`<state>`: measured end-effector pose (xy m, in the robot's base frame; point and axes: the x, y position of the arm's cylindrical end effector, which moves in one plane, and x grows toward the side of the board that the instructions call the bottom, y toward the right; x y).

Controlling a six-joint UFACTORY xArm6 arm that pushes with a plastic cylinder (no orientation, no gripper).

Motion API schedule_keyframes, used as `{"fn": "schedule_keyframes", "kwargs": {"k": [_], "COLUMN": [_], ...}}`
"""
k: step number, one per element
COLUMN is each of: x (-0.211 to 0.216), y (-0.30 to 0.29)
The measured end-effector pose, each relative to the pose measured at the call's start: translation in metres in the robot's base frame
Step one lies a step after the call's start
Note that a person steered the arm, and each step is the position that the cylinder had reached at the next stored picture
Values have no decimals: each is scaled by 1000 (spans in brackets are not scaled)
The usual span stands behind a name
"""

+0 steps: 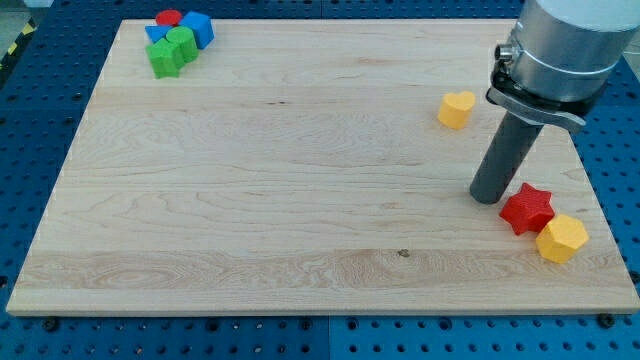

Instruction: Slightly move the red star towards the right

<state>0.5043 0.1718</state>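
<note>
Nearest the camera, at the lower right of the frame, a yellow hexagonal block (561, 238) lies touching the red star (527, 208) on its lower-right side. That star sits near the right edge of the wooden board (300, 180). My tip (487, 196) stands on the board just to the star's left, close beside it; whether they touch is hard to tell. The rod rises straight, leaning slightly toward the upper right of the frame, into a grey cylindrical arm body (565, 45) that is cut off by the frame's top edge. The rod grips nothing, being only a plain pusher. A yellow heart-like block (457, 108) lies apart, above and left of my tip. Far off in the upper left corner, two green blocks (171, 52), blue blocks (197, 28) and a partly hidden red block (168, 18) cluster together, touching. No writing is legible anywhere.
</note>
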Motion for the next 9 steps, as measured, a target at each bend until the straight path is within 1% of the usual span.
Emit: {"fn": "schedule_keyframes", "kwargs": {"k": [1, 2, 3, 4, 5, 9], "x": [1, 8, 12, 27, 27, 24], "y": [0, -13, -13, -13, -12, 29]}}
